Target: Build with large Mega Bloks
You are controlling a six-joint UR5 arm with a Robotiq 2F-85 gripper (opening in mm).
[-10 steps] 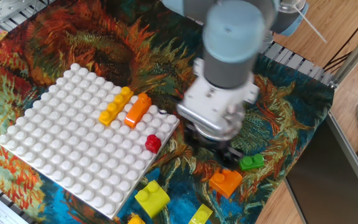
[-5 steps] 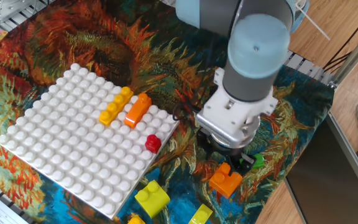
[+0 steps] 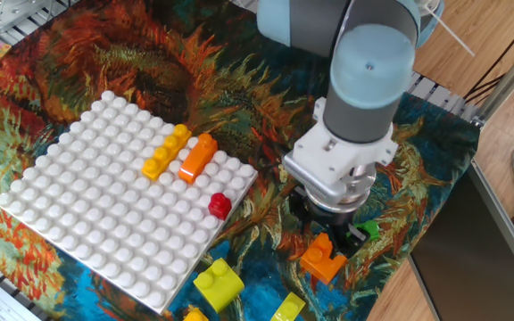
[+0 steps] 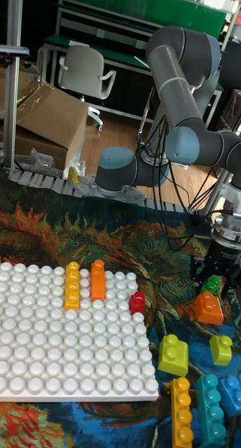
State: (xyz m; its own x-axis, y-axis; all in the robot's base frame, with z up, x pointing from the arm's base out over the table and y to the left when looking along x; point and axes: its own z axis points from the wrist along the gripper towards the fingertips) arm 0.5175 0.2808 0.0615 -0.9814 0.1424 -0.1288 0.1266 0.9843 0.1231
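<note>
On the white baseplate [image 3: 87,205] stand a yellow bar [image 3: 166,152], an orange bar [image 3: 197,158] and a red one-stud cube [image 3: 219,205]; the tall fixed view shows these as the yellow bar [image 4: 71,285], the orange bar [image 4: 98,279] and the cube [image 4: 137,302]. My gripper [image 4: 219,278] hangs low over a small green brick [image 4: 213,285] on the cloth, right of the plate. Its dark fingers [image 4: 198,269] stand apart on either side of the brick, open. In the fixed view the fingers hide part of the green brick [image 3: 368,229]. An orange brick [image 3: 324,259] lies just in front.
Loose bricks lie on the patterned cloth in front of the plate: a lime brick [image 4: 171,353], a smaller yellow-green one [image 4: 220,348], a yellow bar [image 4: 181,409], a teal bar [image 4: 210,406] and a blue one [image 4: 236,392]. The table edge [image 3: 400,294] is close on the right.
The arm has swung right from beside the baseplate's corner to above the green brick, then settled slightly. The bricks have not moved.
</note>
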